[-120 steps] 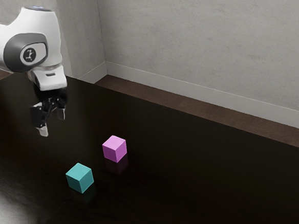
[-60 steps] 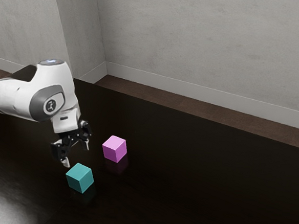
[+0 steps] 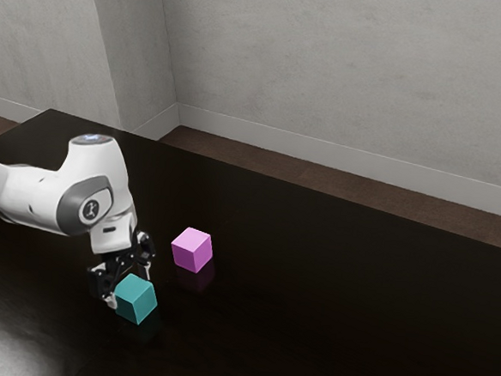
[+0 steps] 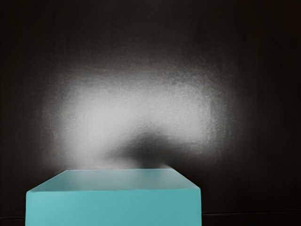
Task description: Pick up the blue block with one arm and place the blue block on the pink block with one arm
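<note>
The blue block (image 3: 137, 300), teal in colour, sits on the dark table at the exterior view's lower left. My gripper (image 3: 124, 281) is low over its far-left upper edge, fingers spread and open, with nothing clamped between them. In the wrist view the blue block (image 4: 114, 197) looms large just under my hand. The pink block (image 3: 192, 249) rests on the table a short way to the exterior view's right of and beyond the blue one, apart from it.
The glossy black table (image 3: 329, 297) stretches widely to the exterior view's right. A grey wall with a white baseboard (image 3: 347, 156) runs behind the table's far edge. My white arm (image 3: 35, 199) comes in low from the exterior view's left.
My arm has swung down and to the exterior view's right, bringing the gripper from high above the table to just over the blue block. Both blocks have stayed put.
</note>
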You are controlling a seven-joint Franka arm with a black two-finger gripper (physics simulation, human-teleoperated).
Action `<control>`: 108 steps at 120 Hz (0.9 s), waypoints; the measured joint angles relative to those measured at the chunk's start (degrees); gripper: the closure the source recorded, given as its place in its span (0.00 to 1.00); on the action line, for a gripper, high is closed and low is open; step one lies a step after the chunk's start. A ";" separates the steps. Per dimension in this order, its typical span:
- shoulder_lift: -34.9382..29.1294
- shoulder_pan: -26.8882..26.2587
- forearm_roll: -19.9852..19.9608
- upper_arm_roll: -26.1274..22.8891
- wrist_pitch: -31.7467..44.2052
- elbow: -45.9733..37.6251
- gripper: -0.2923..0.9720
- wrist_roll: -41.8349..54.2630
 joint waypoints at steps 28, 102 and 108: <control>2.41 -0.05 0.25 0.00 3.38 0.00 0.23 0.55; -1.43 0.53 0.21 -1.90 4.46 1.82 0.54 1.05; -1.94 0.02 0.18 -2.33 2.28 4.47 0.54 0.96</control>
